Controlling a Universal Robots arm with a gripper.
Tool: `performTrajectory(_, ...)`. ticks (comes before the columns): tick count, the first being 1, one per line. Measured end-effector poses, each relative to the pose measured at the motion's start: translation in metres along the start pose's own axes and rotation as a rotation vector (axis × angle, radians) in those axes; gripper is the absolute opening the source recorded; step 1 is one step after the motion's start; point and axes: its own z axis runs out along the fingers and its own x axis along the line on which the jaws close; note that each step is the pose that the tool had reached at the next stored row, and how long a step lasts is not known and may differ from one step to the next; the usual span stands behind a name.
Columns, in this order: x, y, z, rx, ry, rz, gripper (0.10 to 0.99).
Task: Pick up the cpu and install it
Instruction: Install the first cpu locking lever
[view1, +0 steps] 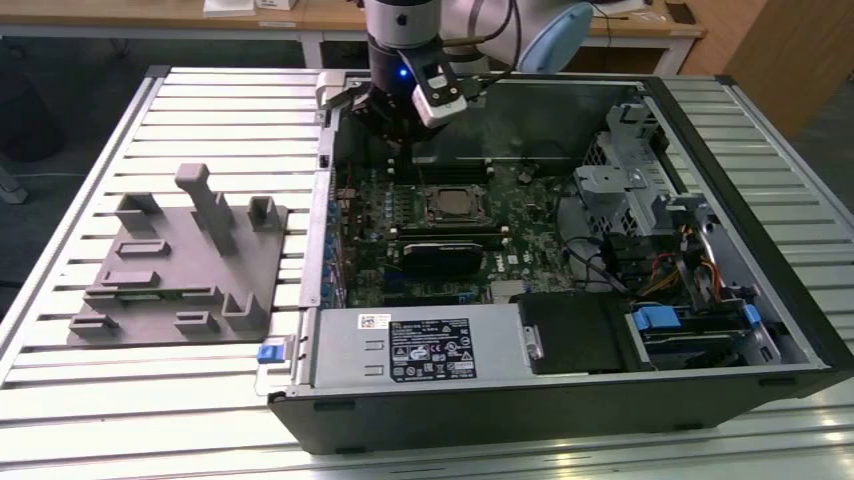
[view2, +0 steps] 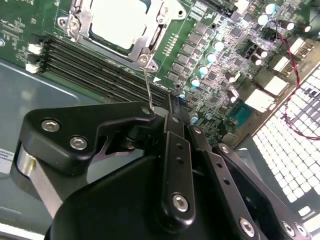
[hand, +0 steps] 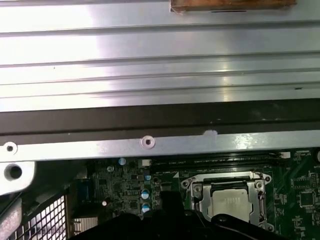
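Note:
The cpu (view1: 451, 203) lies flat inside the square metal-framed socket on the green motherboard (view1: 527, 255), its pale silver top facing up. Both wrist views show the cpu (view2: 120, 20) (hand: 231, 202) with the socket frame around its edges. My gripper (view1: 390, 135) hangs over the board's far edge, just beyond the socket, and nothing of the cpu is between its fingers. In the second wrist view the gripper (view2: 167, 102) looks shut, and the socket's thin wire lever (view2: 147, 85) stands up and ends right at its tip.
The open computer case (view1: 747, 330) lies on a slatted metal table (view1: 200, 100). A black heatsink block (view1: 441, 255) sits nearer than the socket, with a power supply (view1: 414, 345) at the front. Drive cages and cables (view1: 641, 200) fill the exterior view's right. A grey tray (view1: 174, 260) lies outside on the exterior view's left.

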Motion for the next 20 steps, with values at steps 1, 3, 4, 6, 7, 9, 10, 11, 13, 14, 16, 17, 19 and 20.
performTrajectory(1, -0.0023, 0.0002, 0.0001, 0.000, 0.0000, 0.000, 0.106)
performTrajectory(3, -0.0075, 0.0006, 0.0003, 0.000, 0.0004, 0.000, 0.106)
performTrajectory(4, -0.0106, 0.0008, 0.0004, 0.000, 0.0006, 0.000, 0.106)
performTrajectory(6, -0.0147, 0.0011, 0.0005, 0.000, 0.0011, 0.001, 0.106)
performTrajectory(7, -0.0160, 0.0011, 0.0006, 0.000, 0.0012, 0.002, 0.106)
performTrajectory(9, -0.0176, 0.0012, 0.0007, 0.000, 0.0009, 0.002, 0.106)
performTrajectory(10, -0.0193, 0.0014, 0.0008, 0.000, 0.0010, 0.003, 0.106)
performTrajectory(11, -0.0228, 0.0016, 0.0010, 0.000, 0.0010, 0.003, 0.106)
performTrajectory(13, -0.0271, 0.0019, 0.0015, 0.000, 0.0011, 0.003, 0.106)
performTrajectory(14, -0.0300, 0.0021, 0.0020, 0.000, 0.0010, 0.003, 0.106)
performTrajectory(16, -0.0336, 0.0023, 0.0027, 0.000, 0.0011, 0.003, 0.106)
performTrajectory(17, -0.0345, 0.0023, 0.0031, -0.001, 0.0010, 0.003, 0.106)
performTrajectory(19, -0.0356, 0.0017, 0.0040, -0.021, 0.0026, 0.004, 0.106)
performTrajectory(20, -0.0360, 0.0012, 0.0048, -0.029, 0.0031, 0.004, 0.106)
